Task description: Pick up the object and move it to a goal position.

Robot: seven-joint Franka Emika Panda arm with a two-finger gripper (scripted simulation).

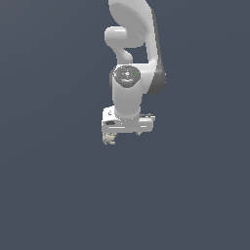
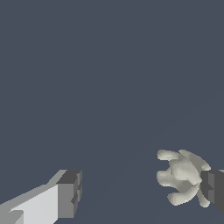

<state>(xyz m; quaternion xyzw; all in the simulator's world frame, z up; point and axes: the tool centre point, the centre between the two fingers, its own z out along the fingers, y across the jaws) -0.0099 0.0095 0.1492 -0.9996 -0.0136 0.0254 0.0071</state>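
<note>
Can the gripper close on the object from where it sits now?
Not yet. In the wrist view the object lies off to one side, under and beyond one fingertip, with bare floor in the gap. The gripper is off-centre, so it must shift sideways first.

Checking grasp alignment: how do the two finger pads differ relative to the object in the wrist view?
One finger pad sits above the edge of the cream object; the other finger pad stands well apart from it, with bare background between. The near pad is cropped by the frame edge; the far pad shows fully, with its pale finger body. Both pads are dark grey and blocky. The hand is open, with the object off-centre.
</note>
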